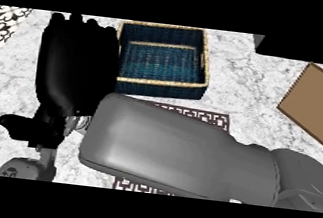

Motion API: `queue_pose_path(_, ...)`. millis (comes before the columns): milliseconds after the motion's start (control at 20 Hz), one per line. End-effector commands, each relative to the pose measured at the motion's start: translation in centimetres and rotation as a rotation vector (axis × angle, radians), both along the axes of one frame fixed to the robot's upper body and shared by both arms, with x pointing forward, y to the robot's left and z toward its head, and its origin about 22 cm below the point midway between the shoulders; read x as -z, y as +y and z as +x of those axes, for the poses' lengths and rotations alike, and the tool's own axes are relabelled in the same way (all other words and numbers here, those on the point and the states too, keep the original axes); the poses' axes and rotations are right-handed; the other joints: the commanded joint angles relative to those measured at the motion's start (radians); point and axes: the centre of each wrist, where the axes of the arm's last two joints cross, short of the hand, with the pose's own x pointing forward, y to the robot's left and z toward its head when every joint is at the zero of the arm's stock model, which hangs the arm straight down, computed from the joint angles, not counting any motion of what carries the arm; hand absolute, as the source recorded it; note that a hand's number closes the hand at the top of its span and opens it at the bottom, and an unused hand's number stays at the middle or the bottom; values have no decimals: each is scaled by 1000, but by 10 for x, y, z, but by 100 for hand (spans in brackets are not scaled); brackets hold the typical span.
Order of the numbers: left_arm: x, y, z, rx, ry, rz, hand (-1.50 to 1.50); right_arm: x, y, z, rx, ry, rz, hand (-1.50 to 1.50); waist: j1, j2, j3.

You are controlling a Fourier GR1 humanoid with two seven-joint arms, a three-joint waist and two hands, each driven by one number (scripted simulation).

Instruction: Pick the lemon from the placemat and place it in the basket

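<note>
Right hand (73,65) is hanging open at 9 o'clock, fingers straight, holding nothing. Basket (163,56) is sitting at 12. A big grey forearm (181,156) is covering the placemat (208,119), so lemon isn't showing. Guessing it's light, firm, a bit slick: wrap around its middle.

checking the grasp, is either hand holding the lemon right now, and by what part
Cannot be told. The right hand is open beside the basket, holding nothing; the right forearm covers the placemat, no lemon showing.

Matte black hand (77,66) left of the basket (160,83), blocky segmented fingers, bulky smooth grey forearm (181,156) below the basket, rounded grey joint casings, thin wires at wrist
</note>
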Motion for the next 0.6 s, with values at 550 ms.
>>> queue_pose_path(550,-4,-3,-10,-50,2,-8,0,24,-13,38,219,131,8,150,-35,6,3)
